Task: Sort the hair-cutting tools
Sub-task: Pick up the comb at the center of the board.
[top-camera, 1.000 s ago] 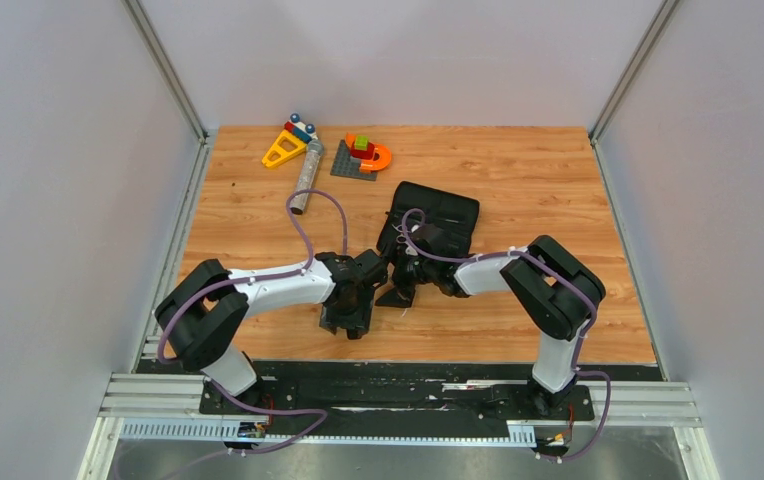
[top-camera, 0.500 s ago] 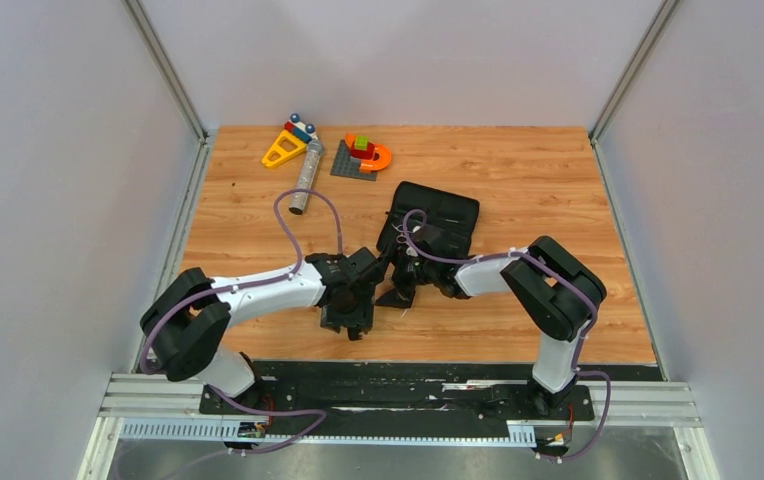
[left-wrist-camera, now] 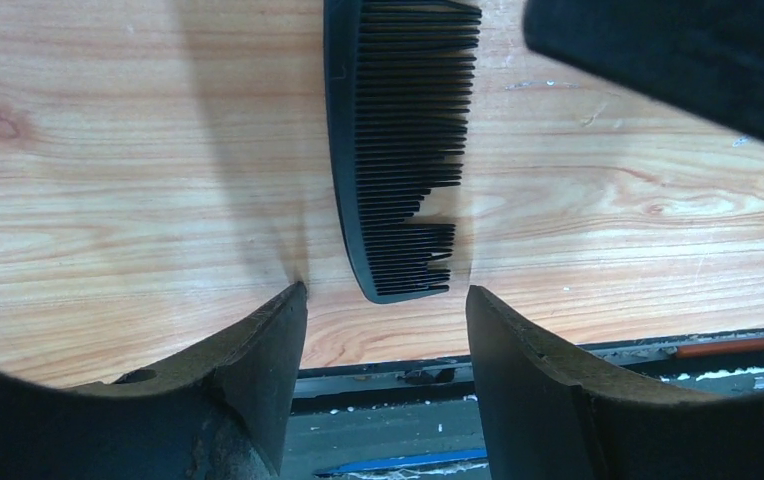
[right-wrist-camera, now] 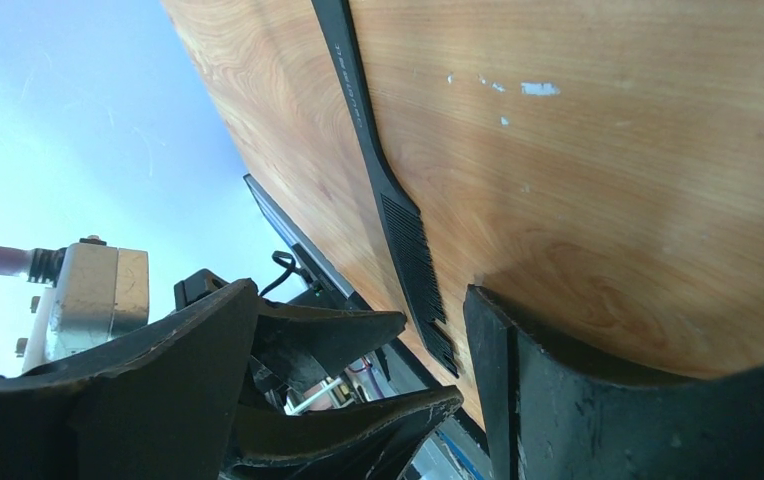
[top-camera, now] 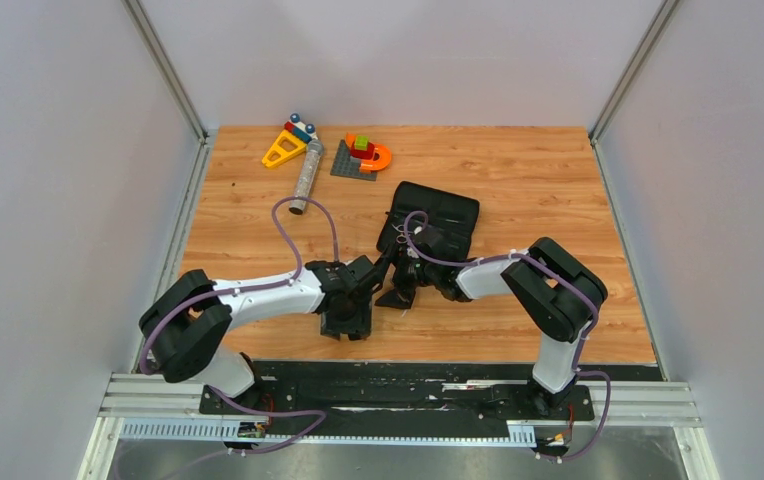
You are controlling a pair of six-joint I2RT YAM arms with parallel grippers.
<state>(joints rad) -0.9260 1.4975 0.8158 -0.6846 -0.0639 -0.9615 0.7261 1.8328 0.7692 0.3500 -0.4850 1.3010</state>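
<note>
From above, the left gripper [top-camera: 350, 318] and the right gripper [top-camera: 401, 290] crowd together low over the table [top-camera: 538, 180], just in front of the black pouch [top-camera: 443, 215]. What lies beneath them is hidden here, and the plain hazard is a knock between the two wrists if either swings toward the other. In the left wrist view the pincer is released, jaws apart and holding nothing, with the rounded end of a black comb [left-wrist-camera: 393, 150] lying flat on the wood just beyond the gap; several teeth near that end look short or broken. Because it lies flat, I judge the fingertips [left-wrist-camera: 276, 330] may scrape the wood and shove it away, or pinch only the tip so that it pivots and drops. A dark shape at the upper right, likely the other arm, sits close. In the right wrist view that pincer is likewise released and empty; a long thin black comb [right-wrist-camera: 373, 170] lies on the table, its toothed end near one finger. Whether it is the same comb I cannot tell. Closing there would catch it off-centre, and the dark parts between the fingers could be struck.
</note>
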